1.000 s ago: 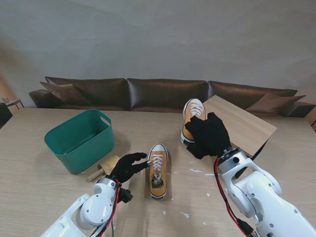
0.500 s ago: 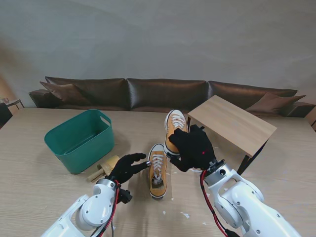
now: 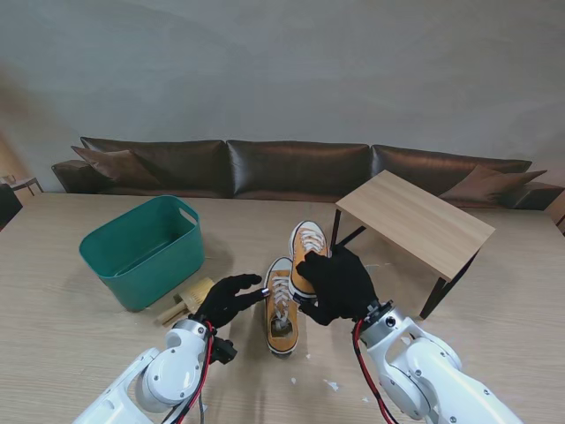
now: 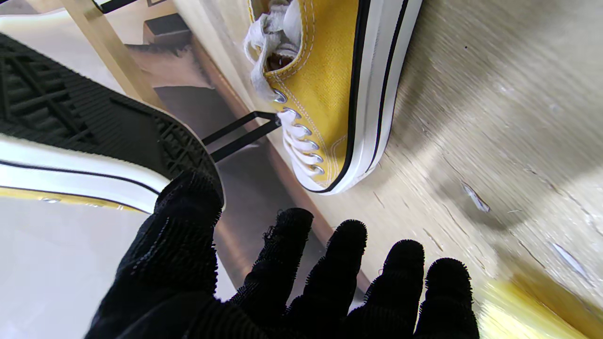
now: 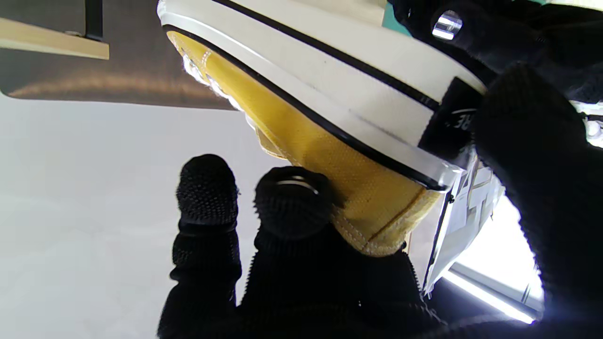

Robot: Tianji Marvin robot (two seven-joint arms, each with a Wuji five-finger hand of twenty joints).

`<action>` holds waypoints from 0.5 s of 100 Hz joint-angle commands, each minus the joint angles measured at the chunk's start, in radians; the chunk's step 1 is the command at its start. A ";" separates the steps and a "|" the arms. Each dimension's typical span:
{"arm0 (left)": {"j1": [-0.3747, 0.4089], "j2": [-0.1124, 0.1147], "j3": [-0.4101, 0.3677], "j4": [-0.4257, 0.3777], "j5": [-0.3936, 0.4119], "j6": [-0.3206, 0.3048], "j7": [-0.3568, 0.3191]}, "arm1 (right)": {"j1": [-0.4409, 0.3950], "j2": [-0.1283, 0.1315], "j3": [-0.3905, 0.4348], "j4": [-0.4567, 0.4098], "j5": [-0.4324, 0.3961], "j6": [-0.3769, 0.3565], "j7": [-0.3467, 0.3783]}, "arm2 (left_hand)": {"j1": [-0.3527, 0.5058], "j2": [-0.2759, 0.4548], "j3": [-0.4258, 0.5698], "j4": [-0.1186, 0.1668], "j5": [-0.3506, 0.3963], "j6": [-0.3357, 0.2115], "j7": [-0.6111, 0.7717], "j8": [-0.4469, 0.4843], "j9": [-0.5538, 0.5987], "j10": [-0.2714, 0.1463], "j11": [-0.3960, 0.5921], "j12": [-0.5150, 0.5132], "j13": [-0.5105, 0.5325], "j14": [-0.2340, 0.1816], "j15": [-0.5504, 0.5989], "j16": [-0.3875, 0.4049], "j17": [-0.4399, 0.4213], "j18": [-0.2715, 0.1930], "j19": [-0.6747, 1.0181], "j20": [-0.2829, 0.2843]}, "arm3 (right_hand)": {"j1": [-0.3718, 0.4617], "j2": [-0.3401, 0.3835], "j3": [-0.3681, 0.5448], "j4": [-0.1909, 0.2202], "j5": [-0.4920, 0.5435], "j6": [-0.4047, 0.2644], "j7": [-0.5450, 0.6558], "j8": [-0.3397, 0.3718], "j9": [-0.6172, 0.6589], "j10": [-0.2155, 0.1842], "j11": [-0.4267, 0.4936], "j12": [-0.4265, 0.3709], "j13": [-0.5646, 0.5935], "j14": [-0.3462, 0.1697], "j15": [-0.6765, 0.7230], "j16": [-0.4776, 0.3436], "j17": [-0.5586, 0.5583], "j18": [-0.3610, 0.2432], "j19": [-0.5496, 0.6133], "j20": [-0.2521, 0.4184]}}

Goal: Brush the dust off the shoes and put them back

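Gripping a yellow shoe point(image 3: 306, 257) aloft, right robot hand point(image 3: 339, 285) | second shoe point(image 3: 282, 305) flat mid-desk point(image 3: 71, 344) | left robot hand point(image 3: 229, 299) spread, empty, just beside it | brush point(image 3: 185, 300) near green basket point(image 3: 141, 250)

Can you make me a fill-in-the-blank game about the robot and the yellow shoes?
1. The right robot hand is holding a yellow ____.
2. The other shoe lies flat on the ____.
3. The tub on the robot's left side is colored ____.
4. The left robot hand is holding ____.

Missing words: shoe; table; green; nothing
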 commanded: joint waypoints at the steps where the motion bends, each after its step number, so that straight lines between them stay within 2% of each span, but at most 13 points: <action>1: 0.000 -0.007 0.001 -0.002 -0.004 0.007 -0.019 | 0.001 -0.003 -0.006 0.009 0.000 -0.006 0.007 | 0.026 0.046 -0.025 0.050 0.006 0.005 -0.001 0.001 0.008 0.007 0.004 0.002 0.008 0.025 -0.011 0.002 -0.014 -0.001 -0.008 0.010 | 0.120 0.060 0.190 0.068 0.007 -0.057 0.189 0.016 0.000 -0.067 0.036 -0.010 0.040 -0.026 0.026 -0.009 0.025 -0.026 0.045 -0.023; 50: -0.004 -0.007 0.003 -0.001 -0.004 0.022 -0.023 | 0.025 -0.004 -0.028 0.087 0.032 -0.007 0.011 | 0.027 0.050 -0.030 0.051 0.008 0.004 -0.001 0.002 0.008 0.006 0.004 0.002 0.007 0.024 -0.012 0.002 -0.014 -0.001 -0.007 0.011 | 0.119 0.057 0.191 0.067 0.008 -0.058 0.190 0.013 0.001 -0.067 0.038 -0.013 0.042 -0.026 0.028 -0.010 0.026 -0.025 0.046 -0.025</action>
